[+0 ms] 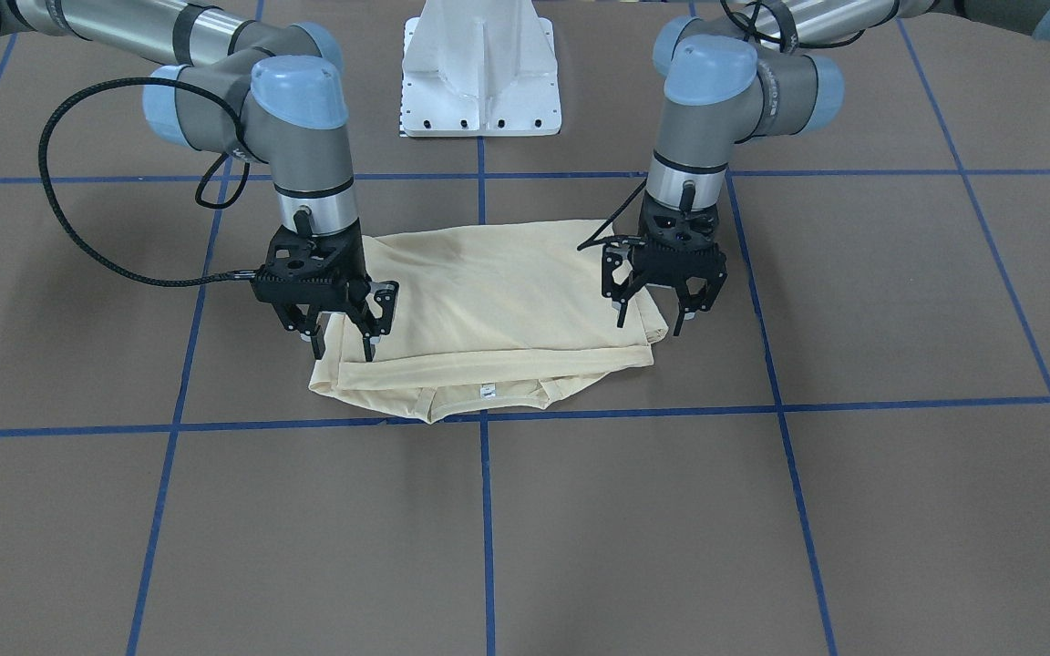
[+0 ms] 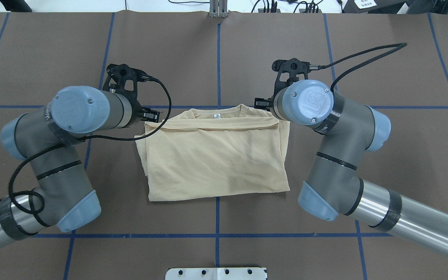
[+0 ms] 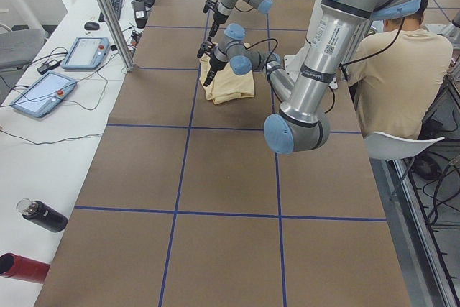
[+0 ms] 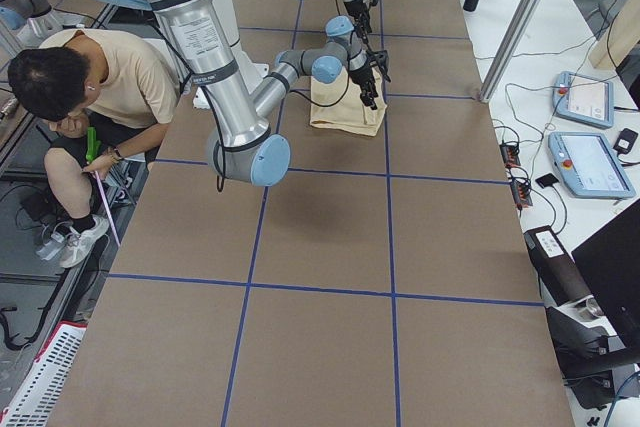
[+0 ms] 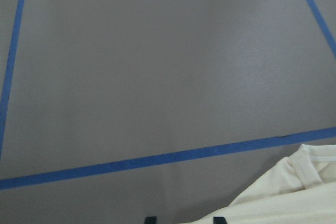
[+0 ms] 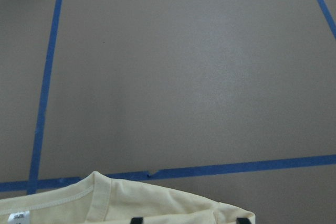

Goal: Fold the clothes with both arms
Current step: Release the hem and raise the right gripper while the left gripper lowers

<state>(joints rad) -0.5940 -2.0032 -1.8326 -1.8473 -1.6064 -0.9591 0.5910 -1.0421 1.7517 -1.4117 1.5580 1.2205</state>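
- Nearest the front camera: the collar edge of the T-shirt (image 1: pixel 507 301), with its small white neck label (image 1: pixel 487 390). The shirt lies mid-table on the brown matte table (image 1: pixel 762 510), folded into a rough rectangle. The upper layer stops just short of the collar, and no print shows.
- Material: thin, limp cream cloth with soft shallow creases. The stacked edges on the robot's left side are uneven and splay slightly, so they would probably slide over one another under a light pull.
- Next back, the right gripper (image 1: pixel 341 351) and left gripper (image 1: pixel 650 325), rigid black plastic and metal. Each has its jaws spread wide and holds nothing. The fingertips point down at the two collar-side corners of the fold, and they do not touch the cloth.
- Risk: a fingertip that snags on rising would drag the top layer and open the fold. Pinching only one layer would shear the stack apart.
- Risk: the braided black cable (image 2: pixel 165 116) of the left arm loops across the shirt's corner in the overhead view and could catch the cloth.
- Farthest: the white metal pedestal (image 1: pixel 481 82), well apart from the shirt.
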